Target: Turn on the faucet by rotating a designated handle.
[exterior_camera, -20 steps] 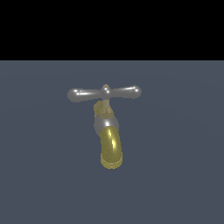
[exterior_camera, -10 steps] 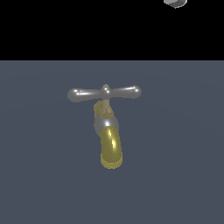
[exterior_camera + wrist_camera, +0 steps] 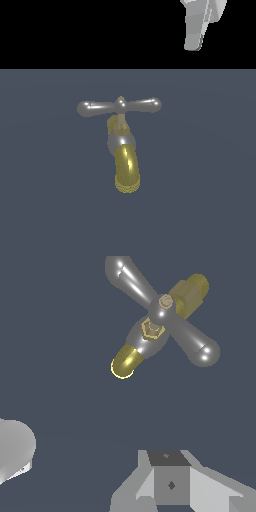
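- The faucet [image 3: 122, 150] is seen near the middle of the grey floor [image 3: 210, 190] in the exterior view, its brass-gold spout curving down toward the camera.
- The handle [image 3: 120, 106] is laid across the top of the faucet, roughly level, with one bulbous end toward each side of the exterior view.
- The gripper [image 3: 199, 25] is seen only in part at the upper edge, toward the exterior view's right, well apart from the handle and touching nothing.
- In the wrist view, the handle [image 3: 162, 311] is seen from above, crossing the spout [image 3: 125, 362]; one finger [image 3: 170, 483] is visible, the other is not clearly made out, so it cannot be told whether the jaws are parted or closed.
- Risk: if the descent is aimed at the central knob, the bar is likely pressed rather than turned.
- Risk: a rounded, glossy end may be slid off under a push, so little rotation is gained.
- Risk: if the approach is too low, the spout may be struck instead of the handle.
- Risk: a push along the bar's axis would yield no turn.
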### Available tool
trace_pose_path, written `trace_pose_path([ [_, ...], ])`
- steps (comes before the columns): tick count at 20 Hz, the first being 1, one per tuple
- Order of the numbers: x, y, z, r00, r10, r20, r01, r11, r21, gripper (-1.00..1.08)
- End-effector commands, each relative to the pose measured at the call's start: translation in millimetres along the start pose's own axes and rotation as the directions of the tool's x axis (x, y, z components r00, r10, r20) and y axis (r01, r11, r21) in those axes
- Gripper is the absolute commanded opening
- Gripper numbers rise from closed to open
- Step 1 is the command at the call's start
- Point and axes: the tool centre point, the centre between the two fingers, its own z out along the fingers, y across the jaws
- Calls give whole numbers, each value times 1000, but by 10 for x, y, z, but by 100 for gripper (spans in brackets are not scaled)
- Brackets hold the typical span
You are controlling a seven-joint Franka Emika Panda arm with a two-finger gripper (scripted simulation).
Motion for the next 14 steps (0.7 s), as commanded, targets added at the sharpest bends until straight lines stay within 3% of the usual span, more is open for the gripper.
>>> trace_pose_path([
  [1,18,61,107,998,-64,0,64,998,1,-100],
  [7,79,197,354,978,-210,-1,210,978,3,-100],
  [14,174,337,632,930,-369,-3,369,930,6,-100],
])
